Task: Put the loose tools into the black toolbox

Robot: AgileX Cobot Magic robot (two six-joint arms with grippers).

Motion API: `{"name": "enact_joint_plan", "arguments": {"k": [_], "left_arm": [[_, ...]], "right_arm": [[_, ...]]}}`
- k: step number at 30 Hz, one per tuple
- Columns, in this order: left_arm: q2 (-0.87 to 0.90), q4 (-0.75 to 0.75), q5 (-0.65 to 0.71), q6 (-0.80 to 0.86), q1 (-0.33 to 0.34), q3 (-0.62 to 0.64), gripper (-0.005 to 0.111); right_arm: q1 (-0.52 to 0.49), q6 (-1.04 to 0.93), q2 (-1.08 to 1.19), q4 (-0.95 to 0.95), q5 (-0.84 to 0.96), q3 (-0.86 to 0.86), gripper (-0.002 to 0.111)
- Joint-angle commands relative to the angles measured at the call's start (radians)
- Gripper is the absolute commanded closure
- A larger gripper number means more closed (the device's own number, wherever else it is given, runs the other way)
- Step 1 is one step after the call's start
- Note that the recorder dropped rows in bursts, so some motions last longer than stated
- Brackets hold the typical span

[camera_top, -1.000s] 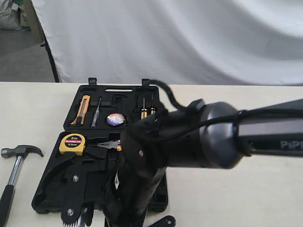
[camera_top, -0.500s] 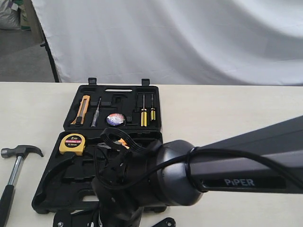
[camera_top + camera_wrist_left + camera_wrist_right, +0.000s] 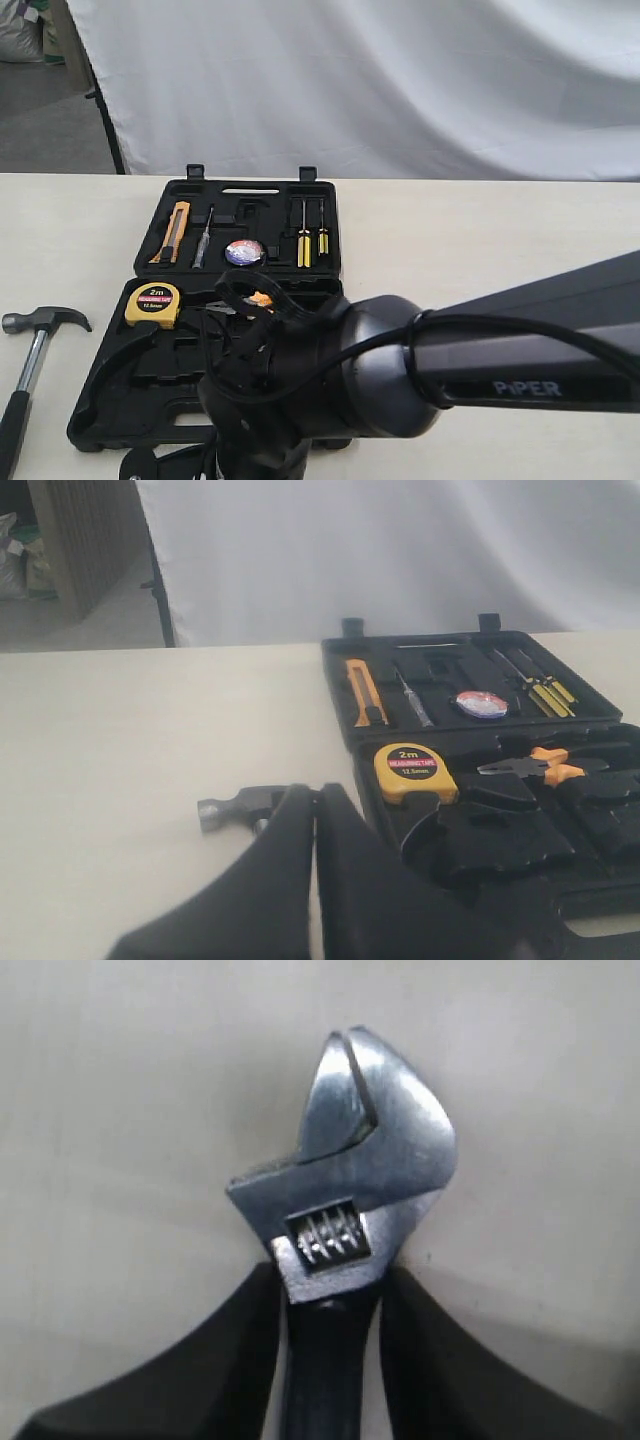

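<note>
Loose tools are being gathered into the black toolbox (image 3: 110, 395), which is lying open on the table (image 3: 500, 220) with both halves flat, and the job is being judged as roughly one third done. Of the three tools, the tape roll (image 3: 245, 253) is already being housed in a round recess of the far half, toward twelve o'clock of the case, just beside the screwdrivers (image 3: 310, 245). The adjustable wrench (image 3: 350, 1190) is being pinched by its black handle between the fingers of the right gripper (image 3: 330, 1275), with its silver jaw pointing out beyond the fingertips over pale tabletop. Whether it is being lifted or is lying on the surface cannot be told. In the exterior view it is being hidden by the right arm (image 3: 450, 370), which is being stretched across the near half from four o'clock. The claw hammer (image 3: 35, 355) is being left on the table outside the case, at about eight o'clock of it and apart from its wall. A long curved recess near the case's seven o'clock corner is being left empty, probably for it. The left gripper (image 3: 315, 800) is being held with its fingers pressed together on nothing, the hammer's head showing near them. The tape measure (image 3: 153, 303) and pliers (image 3: 540, 767) are being carried in the near half. The wrench's seating and the hammer's pickup and placement are being counted as outstanding.
</note>
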Motion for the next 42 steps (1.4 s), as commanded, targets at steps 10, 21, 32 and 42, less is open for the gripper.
{"name": "enact_joint_plan", "arguments": {"k": [10, 21, 32, 42], "left_arm": [[-0.003, -0.008, 0.000, -0.008, 0.004, 0.003, 0.106], [-0.003, -0.008, 0.000, -0.008, 0.004, 0.003, 0.106], [-0.003, -0.008, 0.000, -0.008, 0.004, 0.003, 0.106], [-0.003, -0.008, 0.000, -0.008, 0.004, 0.003, 0.106]], "right_arm": [[-0.028, 0.015, -0.195, -0.034, 0.032, 0.005, 0.109], [-0.137, 0.029, -0.241, -0.029, 0.034, 0.005, 0.109], [-0.382, 0.040, -0.263, -0.021, -0.003, 0.005, 0.109], [-0.423, 0.040, -0.240, 0.161, -0.075, 0.005, 0.109]]}}
